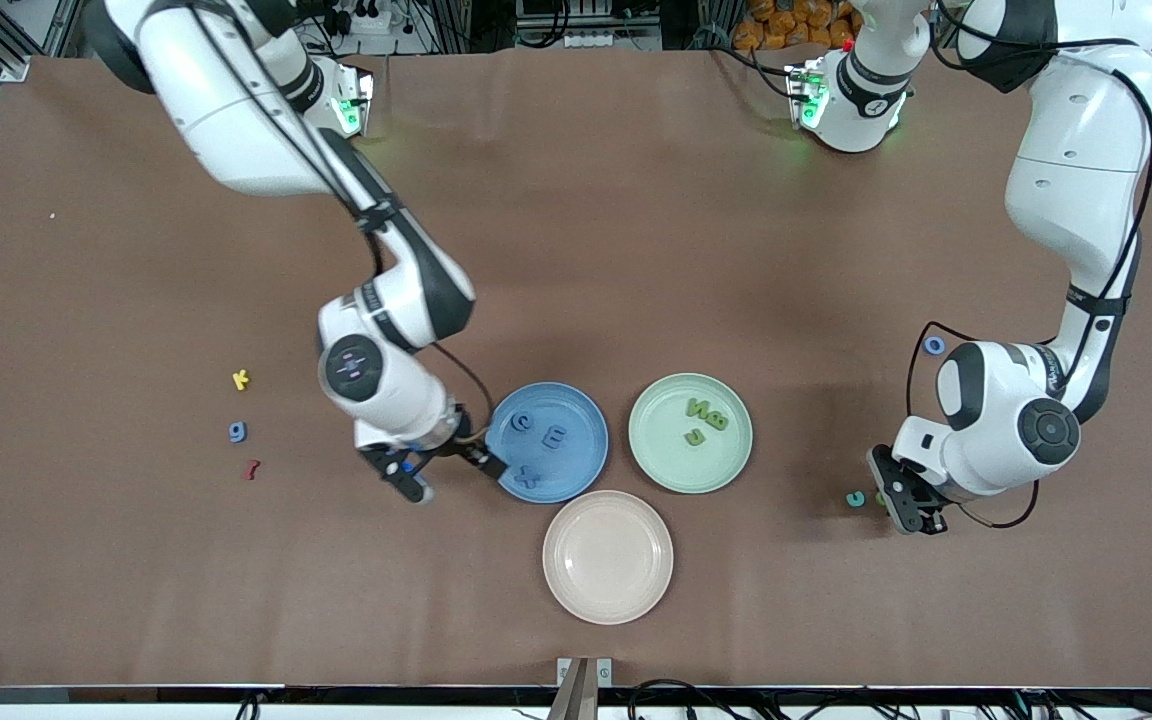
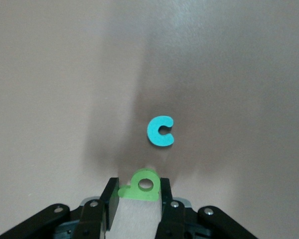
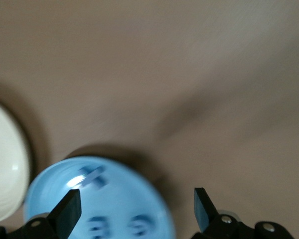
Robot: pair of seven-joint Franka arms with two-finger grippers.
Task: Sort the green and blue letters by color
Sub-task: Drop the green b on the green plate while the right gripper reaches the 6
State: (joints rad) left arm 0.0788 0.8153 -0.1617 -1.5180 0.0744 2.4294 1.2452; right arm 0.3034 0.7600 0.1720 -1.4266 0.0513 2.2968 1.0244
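My left gripper (image 1: 886, 499) (image 2: 138, 191) is down at the table near the left arm's end, shut on a small green letter p (image 2: 144, 184). A teal letter c (image 1: 854, 497) (image 2: 161, 131) lies just beside it. My right gripper (image 1: 446, 473) (image 3: 137, 209) hangs open and holds nothing over the edge of the blue plate (image 1: 588, 440) (image 3: 45, 199). That plate holds blue letters c (image 1: 522, 421), E (image 1: 555, 436) and x (image 1: 528, 477) (image 3: 92, 177). The green plate (image 1: 651, 455) holds three green letters (image 1: 706, 415). A blue g (image 1: 237, 431) lies toward the right arm's end.
An empty pink plate (image 1: 607, 556) (image 3: 2, 174) sits nearer the front camera than the two other plates. A yellow k (image 1: 241, 379) and a dark red letter (image 1: 252, 468) lie by the blue g. A blue ring-shaped letter (image 1: 933, 345) lies by the left arm.
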